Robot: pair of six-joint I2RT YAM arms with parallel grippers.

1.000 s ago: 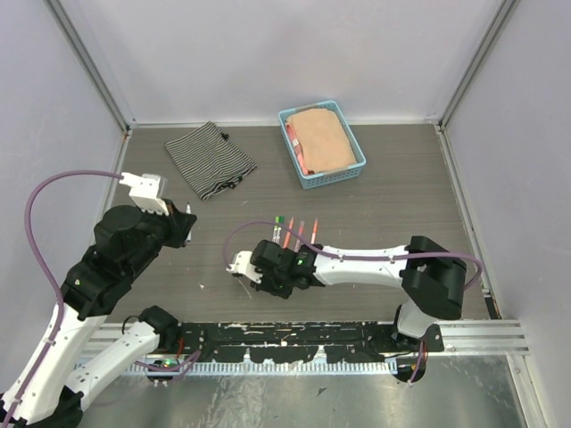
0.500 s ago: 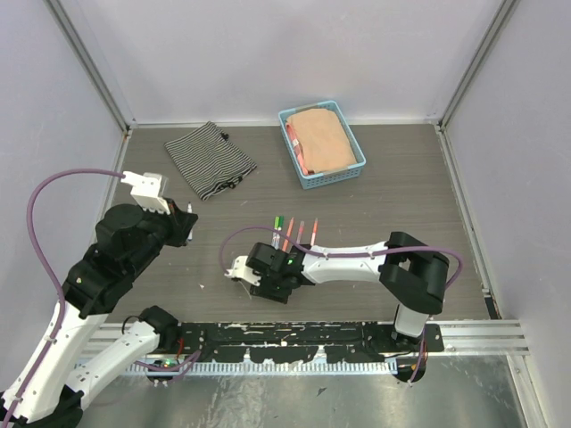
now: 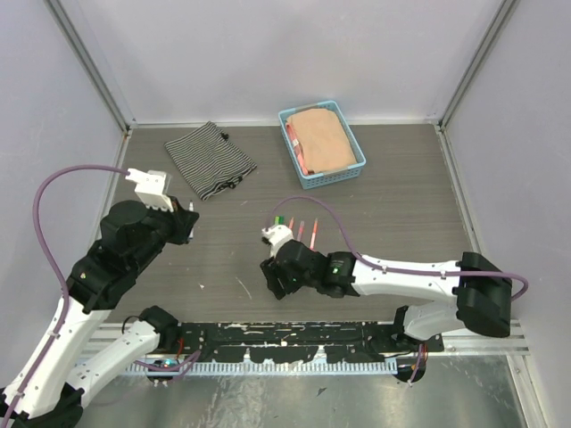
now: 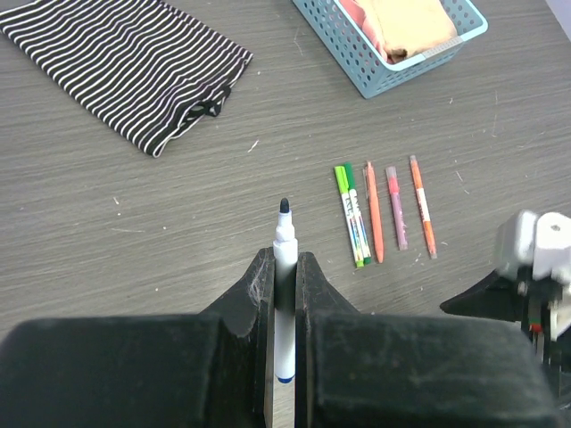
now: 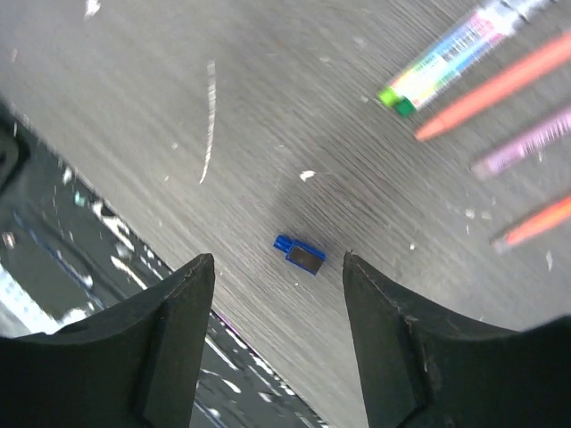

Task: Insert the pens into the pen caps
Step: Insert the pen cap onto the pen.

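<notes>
A blue pen cap [image 5: 299, 254] lies on the table [image 5: 268, 107] beneath the spread end effector [image 5: 277, 260].

Blue cap [image 5: 299, 254] flat; white pen [image 4: 284, 299] clamped

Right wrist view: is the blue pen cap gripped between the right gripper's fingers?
No, the blue pen cap lies on the table, apart from both open fingers.

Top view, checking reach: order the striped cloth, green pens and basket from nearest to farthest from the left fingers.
1. Striped cloth, just beyond the left fingers.
2. Green pens, to their right.
3. Basket, back right.
</notes>
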